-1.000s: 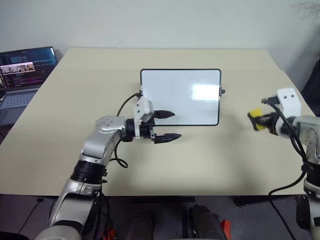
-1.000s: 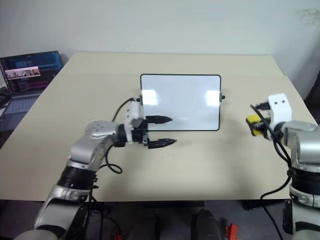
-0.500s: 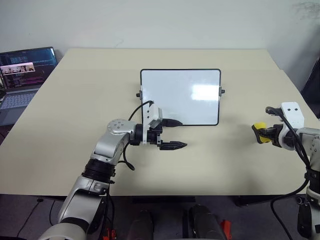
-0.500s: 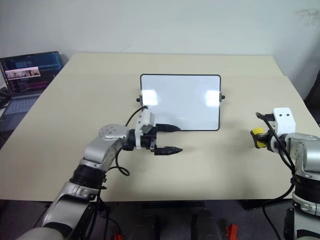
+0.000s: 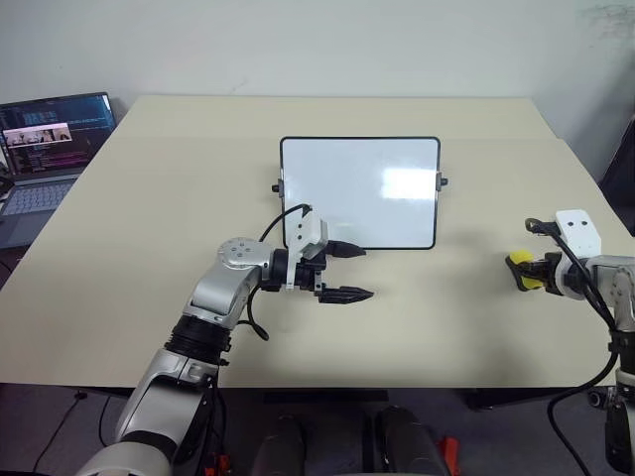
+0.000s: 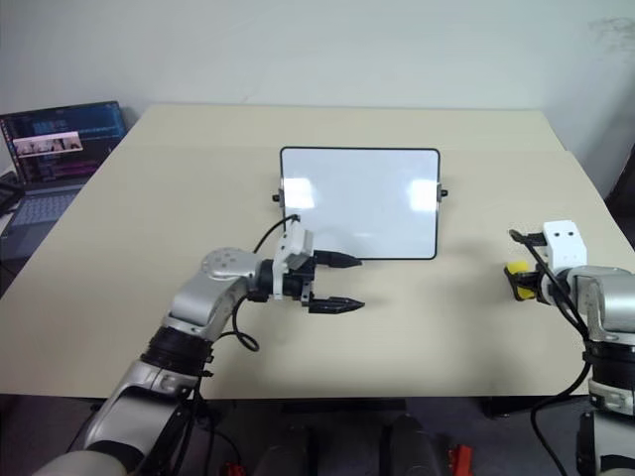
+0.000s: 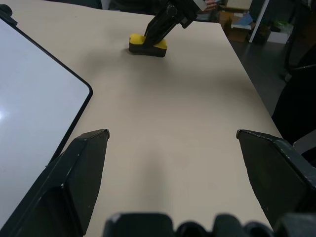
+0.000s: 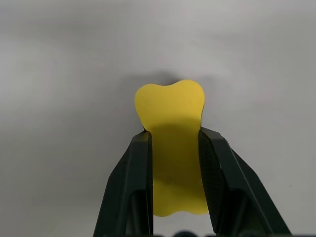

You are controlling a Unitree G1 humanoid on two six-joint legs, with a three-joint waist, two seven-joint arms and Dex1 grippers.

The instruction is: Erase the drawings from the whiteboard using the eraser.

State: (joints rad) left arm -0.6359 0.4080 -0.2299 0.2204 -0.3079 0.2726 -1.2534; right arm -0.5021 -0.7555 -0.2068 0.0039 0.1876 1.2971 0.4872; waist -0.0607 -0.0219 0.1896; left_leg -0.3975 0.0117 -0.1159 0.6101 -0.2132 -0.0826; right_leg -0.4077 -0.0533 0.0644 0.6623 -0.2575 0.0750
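Leftmost: laptop [image 5: 45, 149], upper-left edge. Centre-left: my left gripper [image 5: 347, 270], fingers spread, empty, just below the whiteboard [image 5: 359, 190] at centre on the table [image 5: 149, 258]. Right edge: my right gripper [image 5: 523, 272] pinching the eraser [image 8: 170, 143].

My right gripper [image 5: 523, 274] has sunk toward the counter [image 5: 149, 228] and drifted outward, carrying the eraser [image 5: 520, 272] down with it. My left gripper [image 5: 353, 271] has slid right along the whiteboard [image 5: 360, 190] near edge.
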